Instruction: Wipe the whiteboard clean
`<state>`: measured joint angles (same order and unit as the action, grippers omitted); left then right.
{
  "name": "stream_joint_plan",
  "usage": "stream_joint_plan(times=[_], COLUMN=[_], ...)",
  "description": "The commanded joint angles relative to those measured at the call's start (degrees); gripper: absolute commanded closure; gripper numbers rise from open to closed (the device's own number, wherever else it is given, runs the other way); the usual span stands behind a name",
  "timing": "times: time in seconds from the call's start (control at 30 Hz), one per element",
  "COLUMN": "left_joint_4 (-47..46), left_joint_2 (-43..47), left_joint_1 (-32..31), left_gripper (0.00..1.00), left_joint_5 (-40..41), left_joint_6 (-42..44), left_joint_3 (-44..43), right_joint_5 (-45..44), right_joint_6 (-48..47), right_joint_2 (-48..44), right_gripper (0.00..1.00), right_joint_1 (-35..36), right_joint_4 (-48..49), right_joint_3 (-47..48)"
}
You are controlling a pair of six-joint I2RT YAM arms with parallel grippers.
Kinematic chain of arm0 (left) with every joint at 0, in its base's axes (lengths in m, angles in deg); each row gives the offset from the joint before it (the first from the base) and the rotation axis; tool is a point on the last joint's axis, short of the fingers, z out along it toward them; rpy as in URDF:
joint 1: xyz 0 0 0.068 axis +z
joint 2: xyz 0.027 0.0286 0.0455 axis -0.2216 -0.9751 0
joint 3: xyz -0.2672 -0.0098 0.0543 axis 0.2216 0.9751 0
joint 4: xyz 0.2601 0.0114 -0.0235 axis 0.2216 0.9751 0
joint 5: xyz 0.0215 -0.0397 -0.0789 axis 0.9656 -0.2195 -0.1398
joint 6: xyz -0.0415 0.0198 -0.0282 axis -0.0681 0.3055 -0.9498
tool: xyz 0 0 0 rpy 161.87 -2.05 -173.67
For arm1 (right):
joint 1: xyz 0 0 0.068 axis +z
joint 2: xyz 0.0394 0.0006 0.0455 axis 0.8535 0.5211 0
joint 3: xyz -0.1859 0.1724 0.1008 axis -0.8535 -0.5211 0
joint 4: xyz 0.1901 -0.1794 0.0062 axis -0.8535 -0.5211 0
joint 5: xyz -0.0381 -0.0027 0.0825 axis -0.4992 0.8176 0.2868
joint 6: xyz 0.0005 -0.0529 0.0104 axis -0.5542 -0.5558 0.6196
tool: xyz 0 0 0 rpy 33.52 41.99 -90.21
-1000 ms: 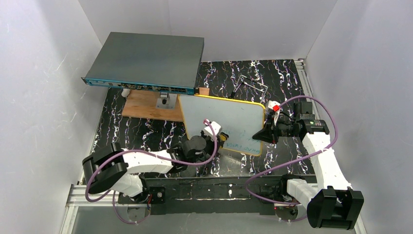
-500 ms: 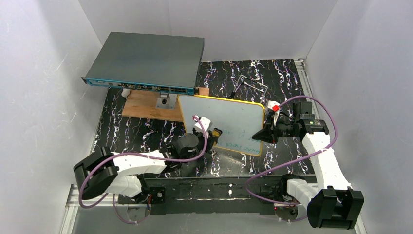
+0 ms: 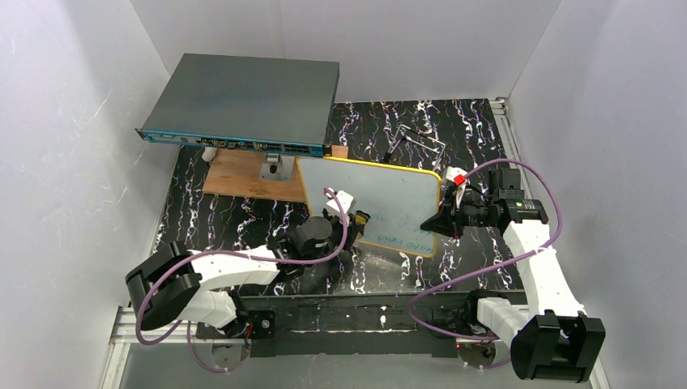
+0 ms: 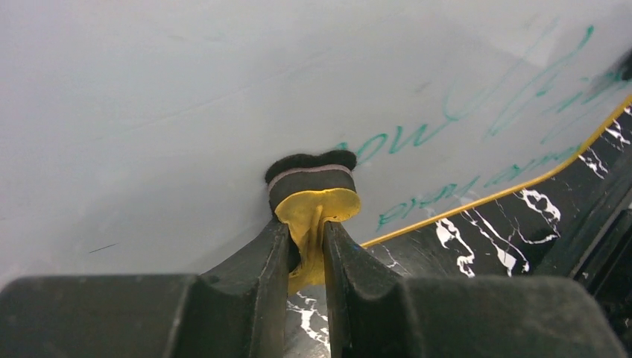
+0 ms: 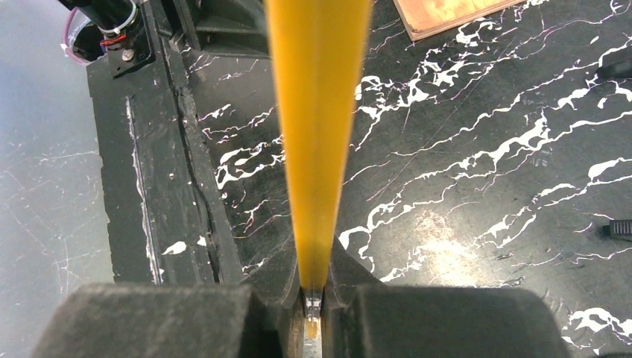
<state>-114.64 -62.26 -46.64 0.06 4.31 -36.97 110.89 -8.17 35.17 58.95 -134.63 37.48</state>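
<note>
2 arms, 1 whiteboard, 1 eraser, 1 wooden board, 1 grey box.

Left arm lies low, reaching in from the left base with its wrist at the whiteboard's (image 3: 389,190) near-left part. Left pincer (image 4: 305,231) is clamped on the yellow eraser (image 4: 311,190), black felt face pressed to the whiteboard.

Right arm rises from its base, wrist turned left. Right pincer (image 5: 313,294) is clamped on the whiteboard's yellow right edge.

Whiteboard sits mid-table (image 3: 486,130), touching only the right pincer. Green handwriting (image 4: 417,134) on its near-right part, too scrawled to read; left part is blank.

Beyond, back left: wooden board (image 3: 243,174), with the grey box (image 3: 243,97) behind it. No labels legible.
</note>
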Motion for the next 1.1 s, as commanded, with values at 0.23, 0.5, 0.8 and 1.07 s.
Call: stream_joint_plan(times=[0.23, 0.5, 0.8, 1.07], left_joint_4=[1.12, -0.06, 3.59, 3.42], left_joint_2=[-9.02, -3.78, 5.27, 3.34], left_joint_1=[-6.29, -5.19, 0.78, 0.9], left_gripper=[1.0, 1.0, 1.0, 1.0], left_joint_5=[2.07, 9.55, 7.25, 0.19], left_joint_6=[8.53, 5.49, -0.16, 0.84], left_joint_3=[-10.09, -5.58, -1.17, -2.05], right_joint_5=[-3.37, -3.9, -4.15, -4.14], right_joint_6=[-1.33, -1.17, -0.92, -1.13], right_joint_2=[-1.26, -0.31, -0.65, -2.06], right_gripper=[0.99, 0.99, 0.99, 0.99], right_joint_1=[1.72, 1.75, 1.61, 1.66], right_joint_4=[-8.09, -7.74, -7.39, -7.48], right_joint_3=[-0.29, -0.46, -0.73, -0.81])
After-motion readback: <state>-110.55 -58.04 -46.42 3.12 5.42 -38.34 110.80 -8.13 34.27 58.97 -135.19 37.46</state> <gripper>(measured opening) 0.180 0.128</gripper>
